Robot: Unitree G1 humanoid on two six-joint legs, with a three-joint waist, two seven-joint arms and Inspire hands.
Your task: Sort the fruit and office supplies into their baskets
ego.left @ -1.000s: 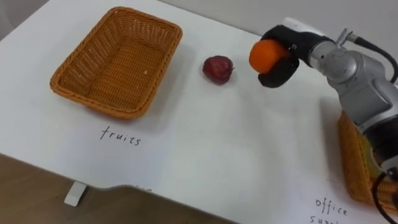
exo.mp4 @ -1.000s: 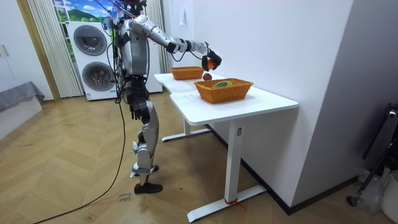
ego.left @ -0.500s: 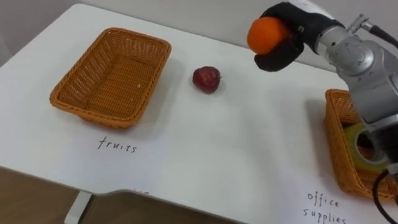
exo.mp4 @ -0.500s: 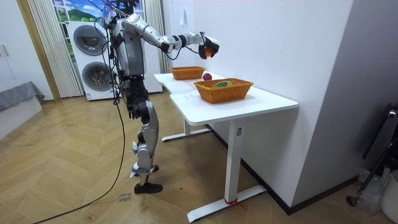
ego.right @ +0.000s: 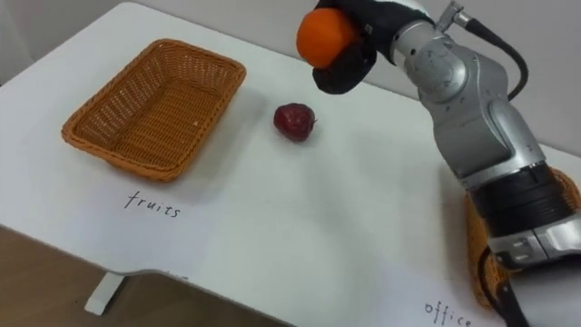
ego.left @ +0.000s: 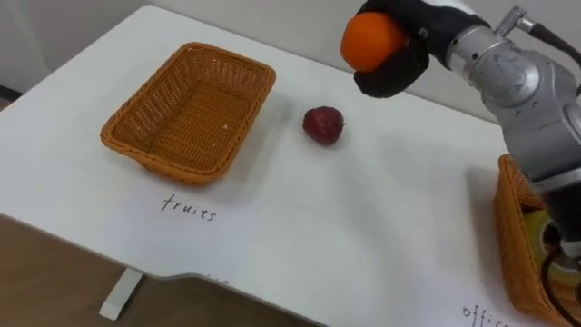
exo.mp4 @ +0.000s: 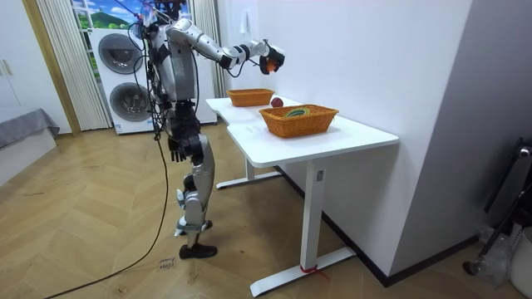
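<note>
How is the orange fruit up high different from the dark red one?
The round bright orange fruit is held in the air by the robot's black right hand, while the dark red apple-like fruit lies on the white table with nothing touching it. One is bright orange, the other deep red. Both are round fruits, and neither is in the woven wicker fruit basket yet.

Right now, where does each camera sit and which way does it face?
Left eye view: head-mounted, looking down at the white table; shows right hand holding the orange.
Right eye view: same aim, slightly aside; both share fruit basket and red apple.
Room view: across the room, facing table and whole standing robot.
</note>
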